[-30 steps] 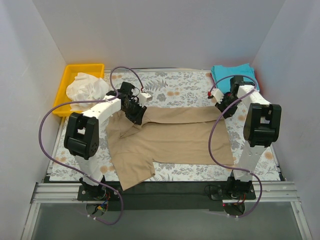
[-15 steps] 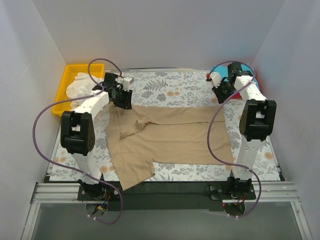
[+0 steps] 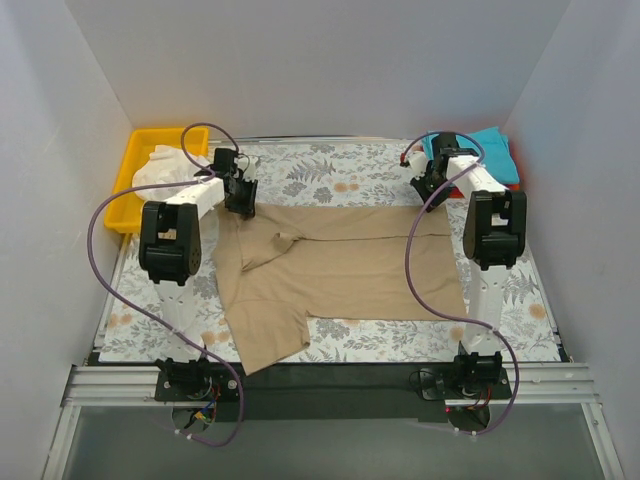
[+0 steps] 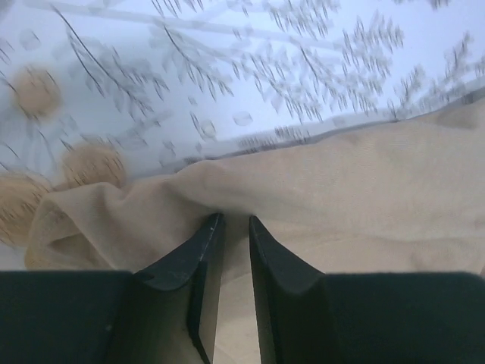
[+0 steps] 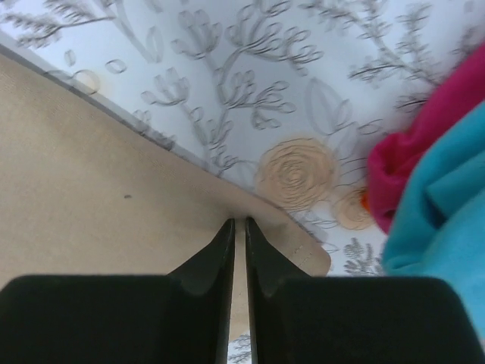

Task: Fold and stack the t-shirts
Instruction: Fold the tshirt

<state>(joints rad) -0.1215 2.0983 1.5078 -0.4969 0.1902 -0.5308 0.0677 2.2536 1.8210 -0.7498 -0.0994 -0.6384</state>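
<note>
The large tan-khaki t-shirt [image 3: 340, 265] lies spread across the middle of the table, one sleeve hanging toward the near left. My left gripper [image 3: 240, 196] is partly closed on its far left edge; in the left wrist view [image 4: 233, 221] the tan cloth [image 4: 379, 189] is pinched between the fingers. My right gripper [image 3: 428, 187] is shut on the far right corner, its hem [image 5: 303, 254] showing in the right wrist view [image 5: 237, 221]. A teal t-shirt [image 3: 485, 150] lies folded at the far right, over a red-pink one [image 5: 432, 129]. A white t-shirt [image 3: 160, 170] is crumpled in the yellow bin.
A white cloth printed with grey ferns and orange flowers [image 3: 330, 175] covers the table under the shirts. The yellow bin [image 3: 150, 138] stands at the far left corner. White walls close in the left, right and far sides.
Both grippers have moved toward the far edge and to the left, drawing the tan shirt's far edge straight and flatter. Both stay on the cloth.
</note>
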